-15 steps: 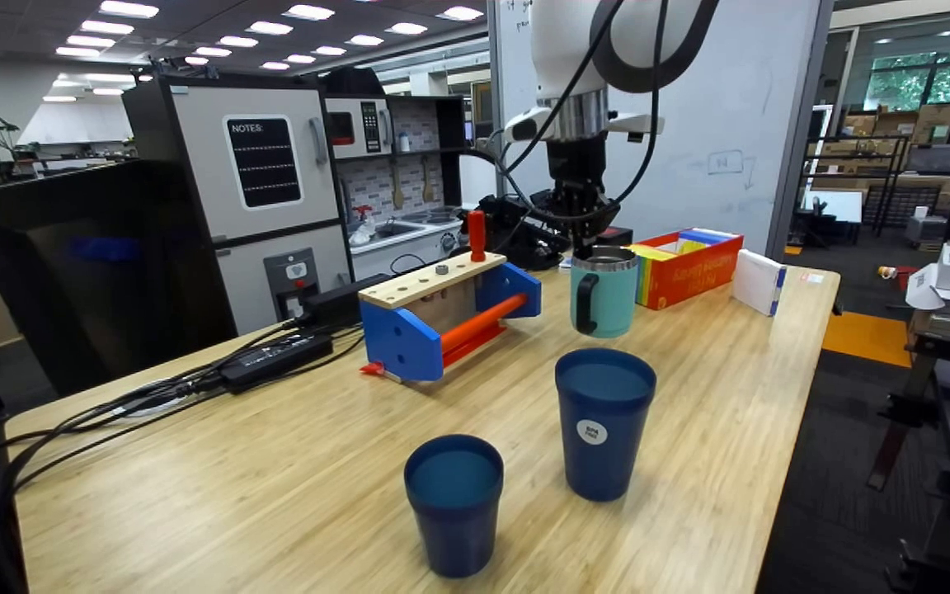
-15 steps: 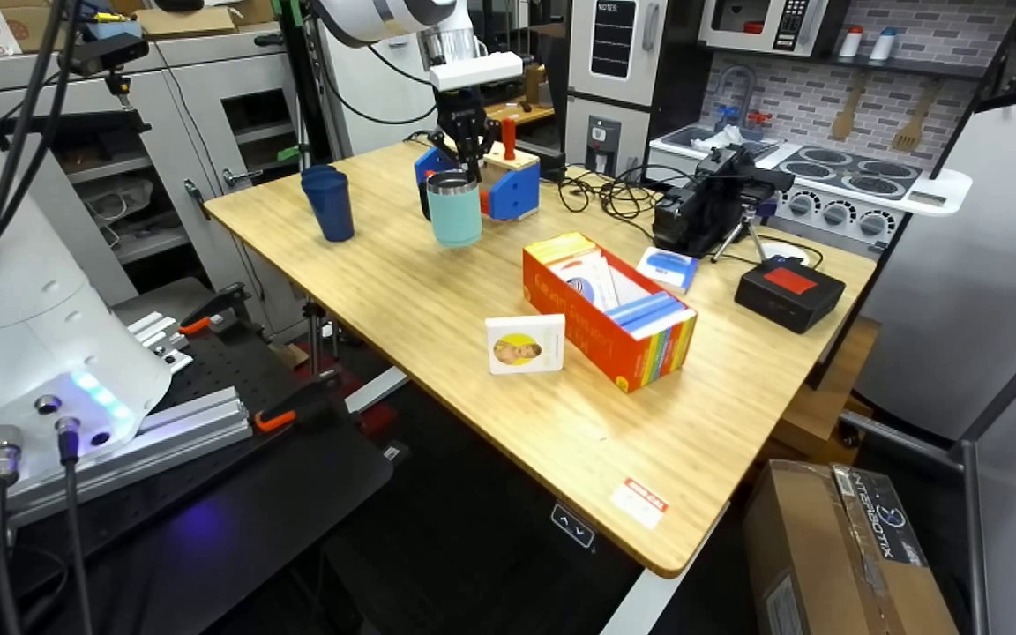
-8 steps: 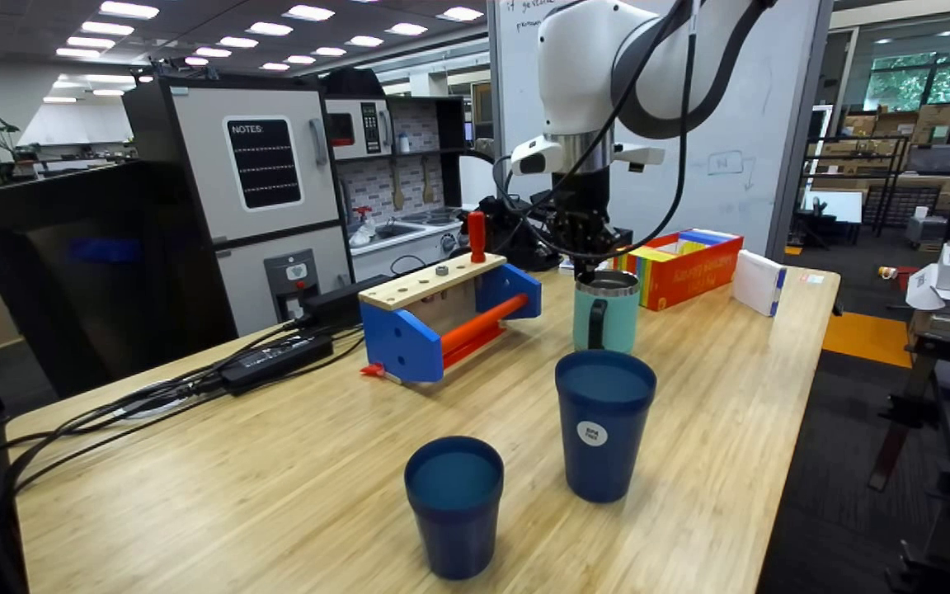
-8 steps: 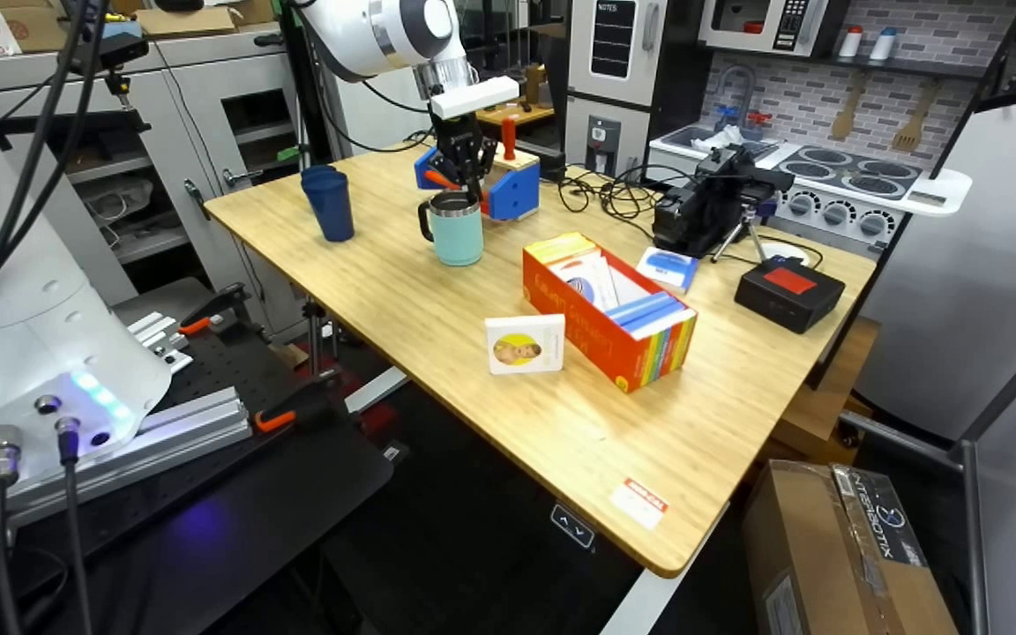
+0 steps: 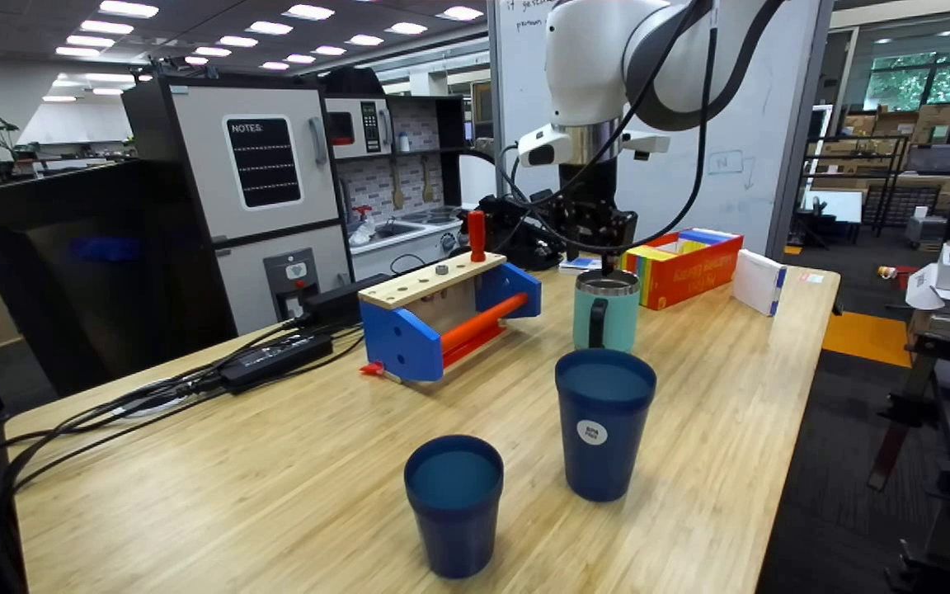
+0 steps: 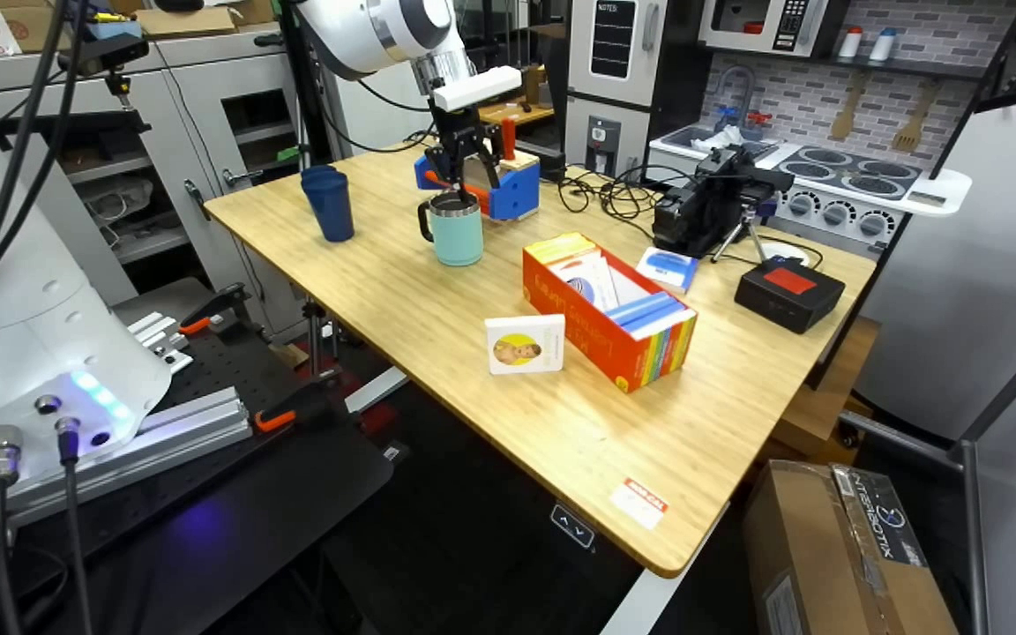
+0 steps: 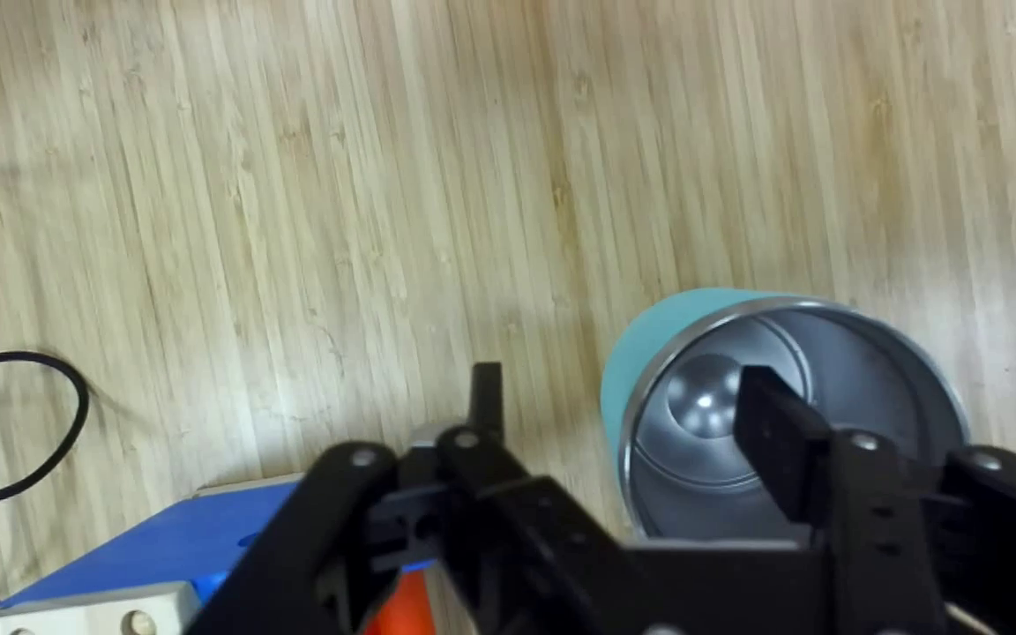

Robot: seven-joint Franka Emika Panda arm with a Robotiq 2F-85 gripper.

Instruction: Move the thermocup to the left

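Raising the gripper (image 7: 620,384) straight up before sideways travel seems advisable: I find it spread apart, one side over the mug (image 6: 457,236), upright on the table (image 6: 446,304) near the toy workbench (image 5: 434,279).

In an exterior view, ceiling lights (image 5: 270,28) glow at eleven o'clock, a pale fridge-style cabinet (image 5: 273,186) stands at ten, a whiteboard (image 5: 755,165) and a window (image 5: 924,82) at two; dark floor (image 5: 830,470) shows at four, beyond the wooden worktop (image 5: 318,470).
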